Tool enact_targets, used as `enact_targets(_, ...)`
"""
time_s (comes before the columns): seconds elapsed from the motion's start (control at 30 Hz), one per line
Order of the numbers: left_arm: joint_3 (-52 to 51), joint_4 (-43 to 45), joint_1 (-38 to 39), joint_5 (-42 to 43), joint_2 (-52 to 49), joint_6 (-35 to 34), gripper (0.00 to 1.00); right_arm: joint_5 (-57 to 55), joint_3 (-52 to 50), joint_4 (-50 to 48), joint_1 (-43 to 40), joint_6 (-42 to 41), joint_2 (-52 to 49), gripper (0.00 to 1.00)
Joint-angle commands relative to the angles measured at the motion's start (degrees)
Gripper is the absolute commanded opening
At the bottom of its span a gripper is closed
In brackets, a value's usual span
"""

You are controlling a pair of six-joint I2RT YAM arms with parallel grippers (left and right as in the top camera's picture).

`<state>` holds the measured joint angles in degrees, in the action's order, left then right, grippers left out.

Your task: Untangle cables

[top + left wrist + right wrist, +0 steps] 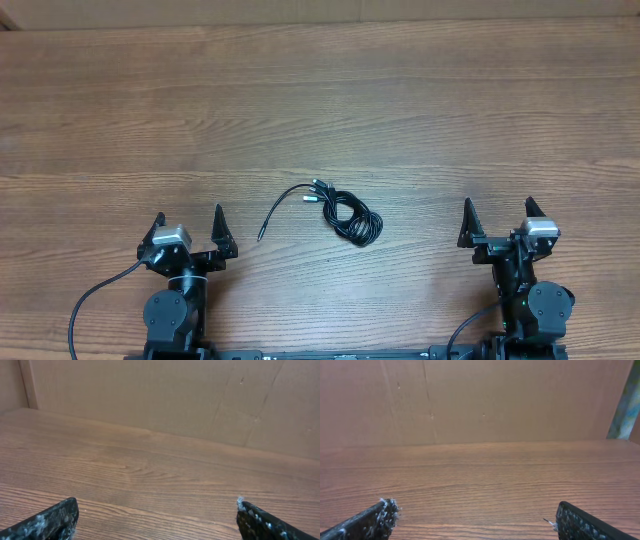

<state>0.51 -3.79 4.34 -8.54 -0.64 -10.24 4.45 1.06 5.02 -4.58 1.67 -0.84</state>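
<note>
place: robotics lab or test station | basis: left arm (172, 300) and right arm (530, 300) stand at the near edge of a wood-grain table (320, 90) | backdrop: plain brown board wall (150, 395) along the far edge, creased like cardboard

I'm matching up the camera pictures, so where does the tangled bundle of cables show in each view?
Overhead: the cables lie just below centre, between the left gripper and the right gripper.
Left wrist: not in it.
Right wrist: not in it.
Shared landmark: the wood-grain table.
</note>
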Motion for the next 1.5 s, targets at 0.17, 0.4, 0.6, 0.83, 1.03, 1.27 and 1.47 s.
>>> enact_targets(0.17, -0.2, 0.0, -0.5, 0.4, 0.4, 1.3, 1.00, -0.5, -0.6, -0.4, -0.4, -0.1, 0.6, 1.00)
enact_targets(0.4, -0.2, -0.3, -0.5, 4.4, 0.4, -0.5, 1.00, -0.5, -0.6, -0.4, -0.4, -0.1, 0.6, 1.00)
enact_targets(0.6, -0.2, -0.5, -0.5, 6.6, 0.4, -0.5, 1.00, -0.5, -0.6, -0.4, -0.4, -0.1, 0.5, 1.00)
enact_targets(0.83, 0.0, -0.6, -0.5, 13.8, 0.4, 0.5, 1.00, -0.5, -0.6, -0.4, -0.4, -0.1, 0.6, 1.00)
enact_targets(1.03, 1.8, -1.4, -0.5, 17.1, 0.4, 0.4, 1.00, -0.5, -0.6, -0.4, -0.4, -0.1, 0.6, 1.00)
enact_targets(1.27, 14.1, -13.2, -0.5, 17.0, -2.0, 1.5, 1.00, -0.5, -0.6, -0.4, -0.4, -0.1, 0.5, 1.00)
enact_targets(1.47, 29.7, -25.3, -0.5, 18.9, -18.5, 5.2, 1.00, -0.5, -0.6, -0.4, -0.4, -0.1, 0.6, 1.00)
